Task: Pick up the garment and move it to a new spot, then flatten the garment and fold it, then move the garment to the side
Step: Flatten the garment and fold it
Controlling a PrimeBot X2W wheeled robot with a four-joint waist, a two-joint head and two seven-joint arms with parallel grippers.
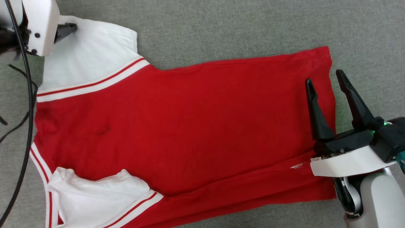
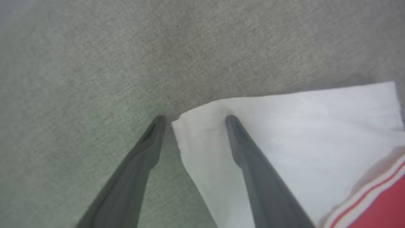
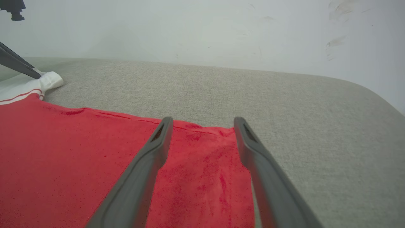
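Note:
The garment [image 1: 190, 120] lies on the grey fabric surface with its near side and near sleeve folded in over the body, plain red side up, white sleeves at the left and hem at the right. My left gripper [image 1: 68, 30] is at the tip of the far white sleeve. In the left wrist view that gripper [image 2: 193, 118] is open and straddles the garment's [image 2: 300, 126] sleeve corner, one finger on the sleeve and one on the grey surface. My right gripper [image 1: 325, 77] is open over the hem's far corner. In the right wrist view its fingers [image 3: 204, 119] frame that corner of the garment [image 3: 63, 152], holding nothing.
Black cables [image 1: 28, 95] hang along the left edge by my left arm. The grey surface [image 1: 221, 28] extends beyond the garment to a pale wall [image 3: 202, 28]. A small white mark [image 1: 296, 166] sits near the hem.

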